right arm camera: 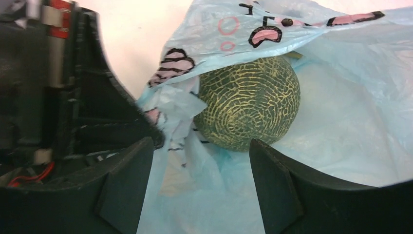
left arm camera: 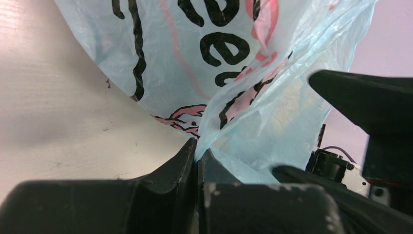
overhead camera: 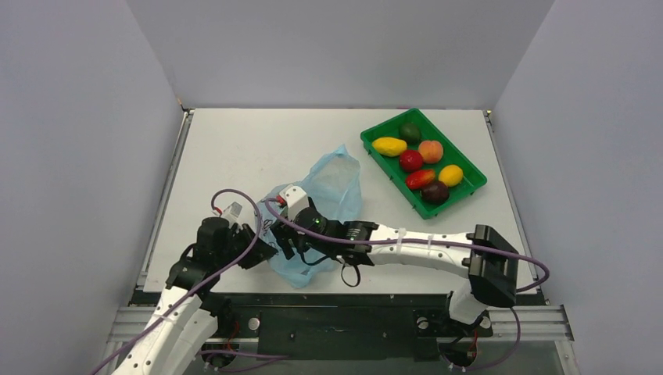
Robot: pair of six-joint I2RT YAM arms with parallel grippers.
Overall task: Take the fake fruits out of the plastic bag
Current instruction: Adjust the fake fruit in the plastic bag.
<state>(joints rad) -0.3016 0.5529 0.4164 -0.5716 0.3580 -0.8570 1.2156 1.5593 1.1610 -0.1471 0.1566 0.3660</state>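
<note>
At the near edge of the worktop [overhead camera: 258,141], your left fingers [left arm camera: 181,168] clamp the rim of the plastic bag [overhead camera: 336,176] while your right fingers [right arm camera: 275,187] stand open just short of the green netted melon [right arm camera: 248,100] inside.

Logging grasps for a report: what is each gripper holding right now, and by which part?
The left gripper pinches a gathered fold of the plastic bag. The right gripper holds nothing; its jaws stand open before a netted green melon in the bag.

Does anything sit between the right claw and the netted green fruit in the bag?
Yes: a crumpled fold of the plastic bag hangs between one finger of the open right claw and the netted green fruit; nothing else visible does.
</note>
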